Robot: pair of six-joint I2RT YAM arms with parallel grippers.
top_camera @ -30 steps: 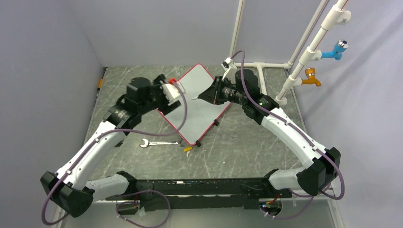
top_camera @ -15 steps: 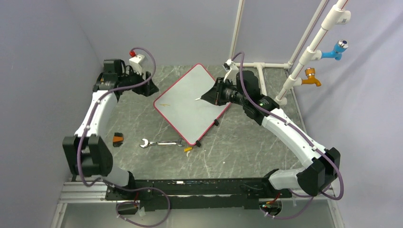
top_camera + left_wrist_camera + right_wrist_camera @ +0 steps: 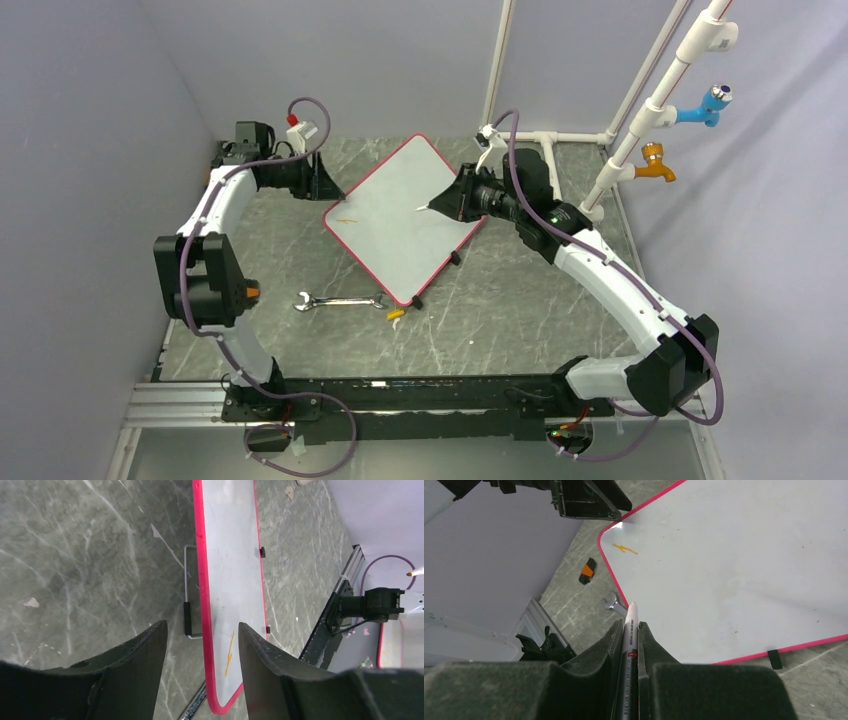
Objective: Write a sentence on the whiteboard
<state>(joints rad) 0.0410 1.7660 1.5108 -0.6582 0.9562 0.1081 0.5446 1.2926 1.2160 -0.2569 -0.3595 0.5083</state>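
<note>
Found the whiteboard (image 3: 400,225) propped up at a slant on the table (image 3: 500,300), turned cornerwise between the two arms, with a short orange mark (image 3: 347,220) near its left corner. Saw the right gripper (image 3: 630,627) clamped tight on a white marker (image 3: 629,645), tip out over the right half of the whiteboard; could not tell whether touching. Saw the left gripper (image 3: 202,630) just beyond that left corner, jaws parted, the whiteboard's edge between them. Noted a wrench (image 3: 340,300) and a small yellow bit (image 3: 396,315) on the table by the near corner.
</note>
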